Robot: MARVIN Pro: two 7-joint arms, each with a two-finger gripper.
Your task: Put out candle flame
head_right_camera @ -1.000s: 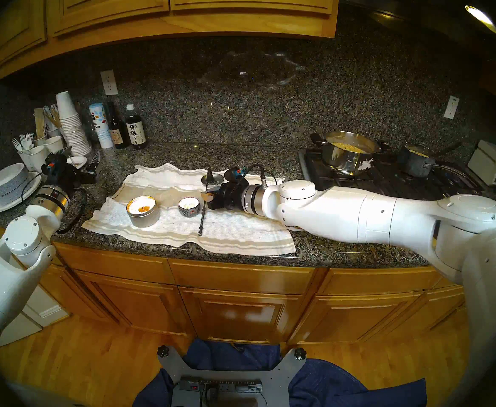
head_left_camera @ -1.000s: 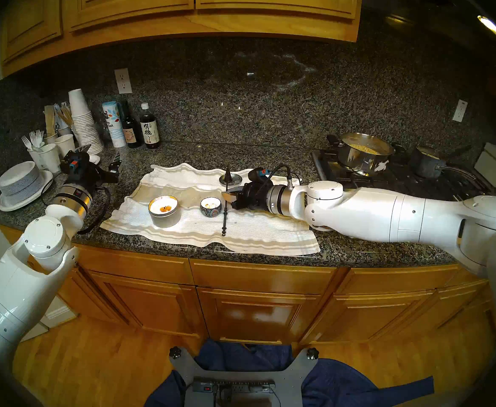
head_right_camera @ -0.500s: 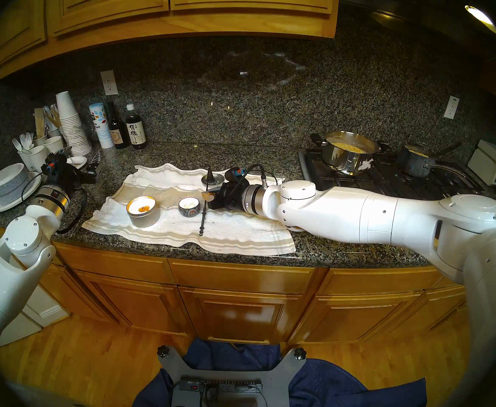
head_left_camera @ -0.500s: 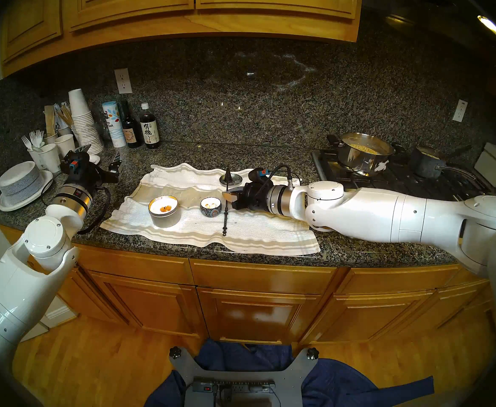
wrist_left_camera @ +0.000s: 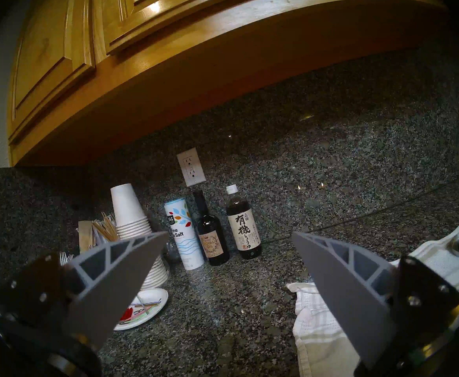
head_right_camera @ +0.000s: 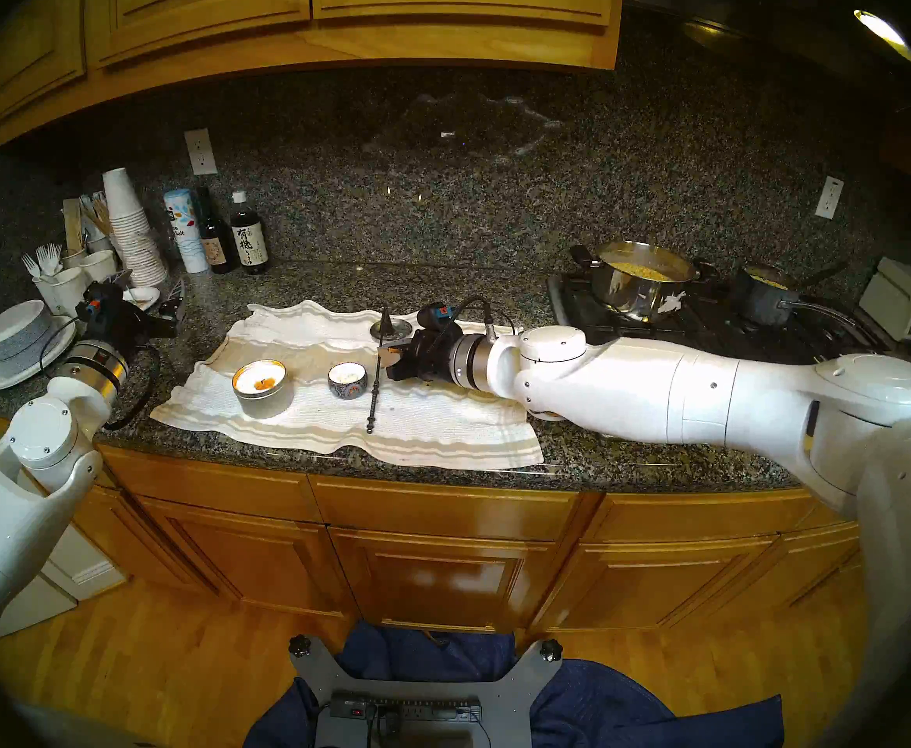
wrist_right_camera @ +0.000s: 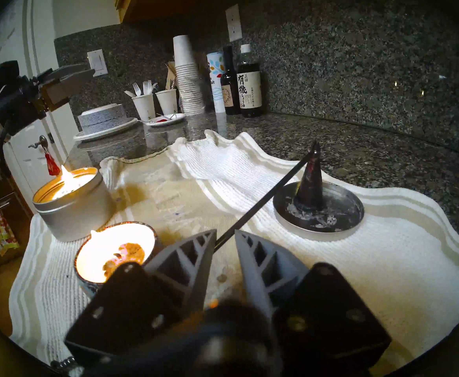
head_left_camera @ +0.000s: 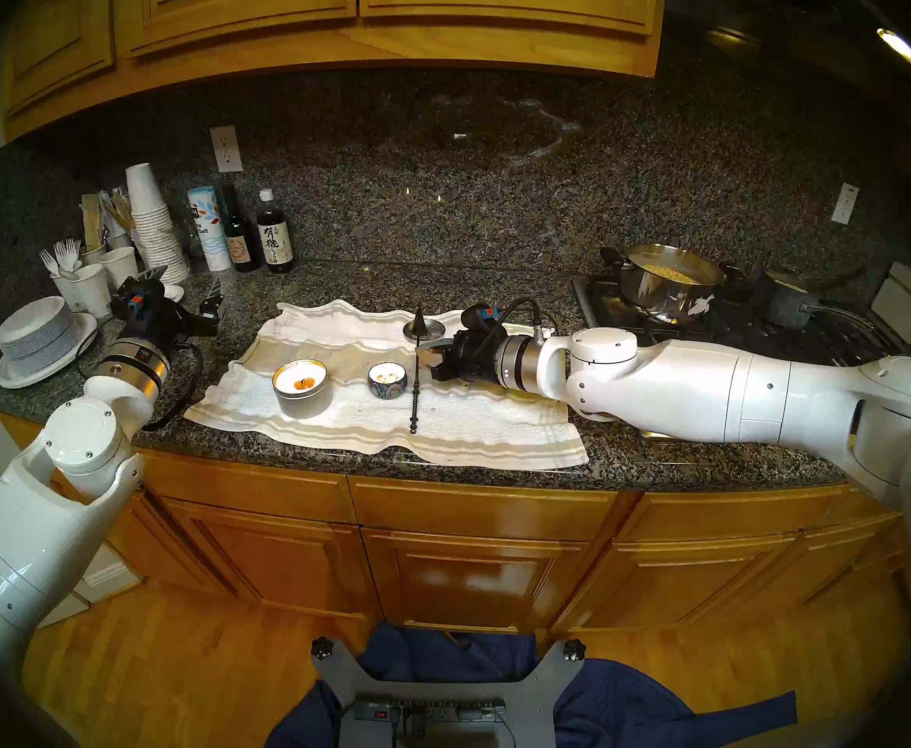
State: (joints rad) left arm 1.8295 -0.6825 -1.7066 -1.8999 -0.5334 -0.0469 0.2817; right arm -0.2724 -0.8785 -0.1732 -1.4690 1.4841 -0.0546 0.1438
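Two lit candles stand on a white towel (head_left_camera: 469, 428): a silver tin candle (head_left_camera: 301, 388) (wrist_right_camera: 70, 205) and a small patterned bowl candle (head_left_camera: 387, 381) (wrist_right_camera: 114, 254). A black snuffer (head_left_camera: 414, 390) (wrist_right_camera: 261, 202) leans with its cone in a metal dish (head_left_camera: 432, 331) (wrist_right_camera: 340, 218) and its handle end on the towel. My right gripper (head_left_camera: 425, 354) (wrist_right_camera: 224, 232) straddles the thin handle, right of the bowl candle. Its jaws are narrow, with a small gap still showing beside the rod. My left gripper (head_left_camera: 183, 285) (wrist_left_camera: 231, 233) hangs open and empty over the counter's left end.
Stacked paper cups (head_left_camera: 154, 229), cups of forks, plates (head_left_camera: 37, 342), a salt tube and two dark bottles (head_left_camera: 275, 239) crowd the back left. On the stove at the right are a steel pot (head_left_camera: 669, 282) and a dark saucepan (head_left_camera: 782, 304). Cabinets overhang the counter.
My right gripper has shifted slightly back and to the right, and its jaws have narrowed around the snuffer handle. The left arm and both candles have stayed put.
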